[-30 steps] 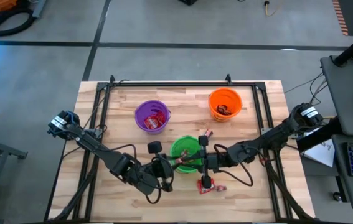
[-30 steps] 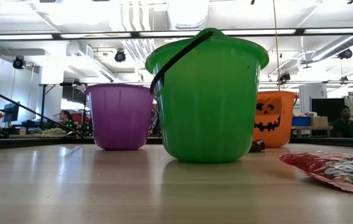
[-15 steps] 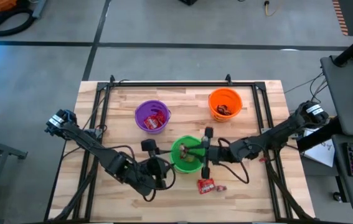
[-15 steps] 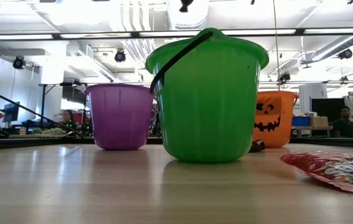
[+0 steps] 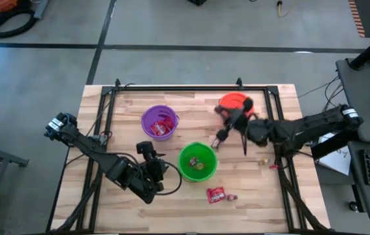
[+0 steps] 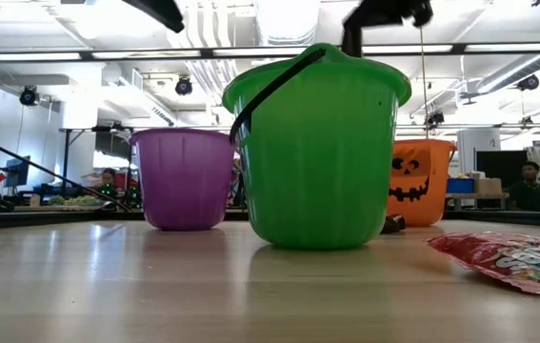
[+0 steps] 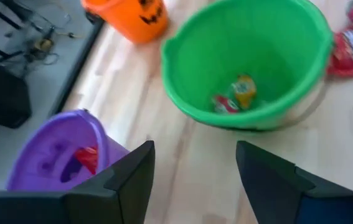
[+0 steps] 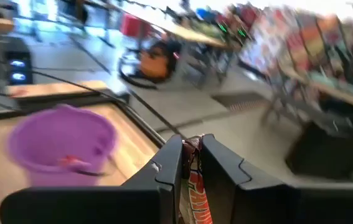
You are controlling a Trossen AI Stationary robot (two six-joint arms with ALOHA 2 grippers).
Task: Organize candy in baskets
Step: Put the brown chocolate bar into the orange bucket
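Three baskets stand on their bottoms on the wooden table: purple [image 5: 158, 122], green [image 5: 198, 161] and orange [image 5: 235, 104], the last partly hidden under my right arm. The green basket [image 7: 244, 56] holds small yellow and red candy [image 7: 237, 96], and a red packet [image 7: 86, 158] lies in the purple one. Another red packet [image 5: 216, 194] lies flat on the table near the front. My left gripper [image 7: 193, 152] stands open just left of the green basket. My right gripper [image 5: 220, 137] is above the table between the green and orange baskets, shut on a wrapped candy [image 8: 195, 186]. My right gripper pinches a red-and-orange wrapped candy between its two fingers [image 8: 171, 163]. The wrapper [image 8: 192, 147] shows in the narrow gap up to the fingertips. The fingers lie about level and come from the table's right side. The candy is lifted clear of the table and the baskets.
Two tiny candy pieces [image 5: 263, 160] lie on the wood right of the green basket. A black frame [image 5: 171, 87] runs along the table's far and side edges. Bare wood lies along the near edge [image 6: 203, 295]. People sit in the room beyond the table.
My right gripper has left the spot over the green basket, risen and swung toward the far right, near the orange basket. It has tipped up from pointing down to about level, carrying the candy. My left gripper has drawn back from the green basket toward the table's left edge.
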